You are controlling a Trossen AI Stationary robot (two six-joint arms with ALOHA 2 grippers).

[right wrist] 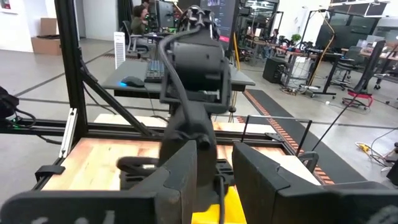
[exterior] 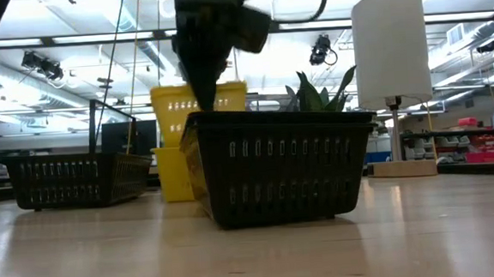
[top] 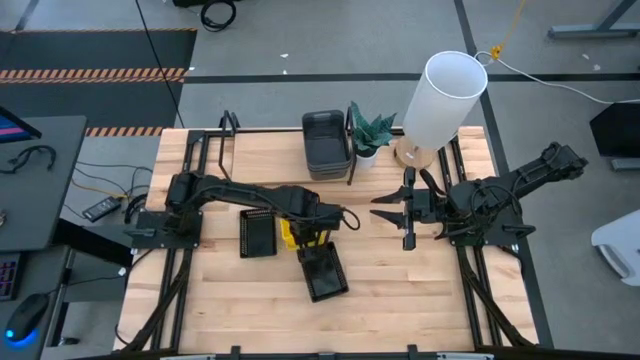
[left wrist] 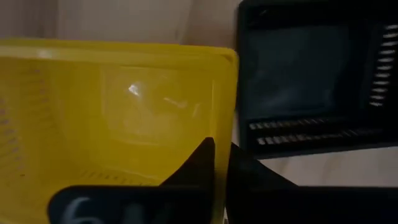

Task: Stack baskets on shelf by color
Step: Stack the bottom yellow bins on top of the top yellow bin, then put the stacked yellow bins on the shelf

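**A:** What sits closest?

**B:** A black mesh basket [exterior: 279, 167], low in the centre of the overhead frame, standing on the worktop [top: 400, 290]. Its long side runs roughly up the frame, a little askew. Nothing holds it.

**A:** And just past it?

**B:** The yellow basket [left wrist: 112, 112], near the middle of the overhead frame. The left gripper [left wrist: 221, 149] is right on it. Its jaws straddle one side wall, one finger inside and one outside, and they look clenched on that wall. From table height there seem to be two yellow pieces, one above the other, but I cannot tell whether the upper one is off the worktop.

**A:** Which way does its long side run?

**B:** I cannot tell, because the arm covers most of it from above. A second black basket [top: 257, 233] lies just to its left.

**A:** Where does it have to go?

**B:** To the shelf [top: 270, 140] along the top edge of the worktop, so straight up the frame from the jaws. A grey stack [top: 325, 140] already stands there at upper centre, beside a plant [top: 370, 130] and a lamp [top: 445, 95].

**A:** Which arm is better placed?

**B:** The left one, I'd judge, since it is already at the basket. The bare board to the left of the grey stack looks like the open spot. The right gripper [top: 392, 207] waits at centre right with its jaws released, near the yellow basket but not touching anything.
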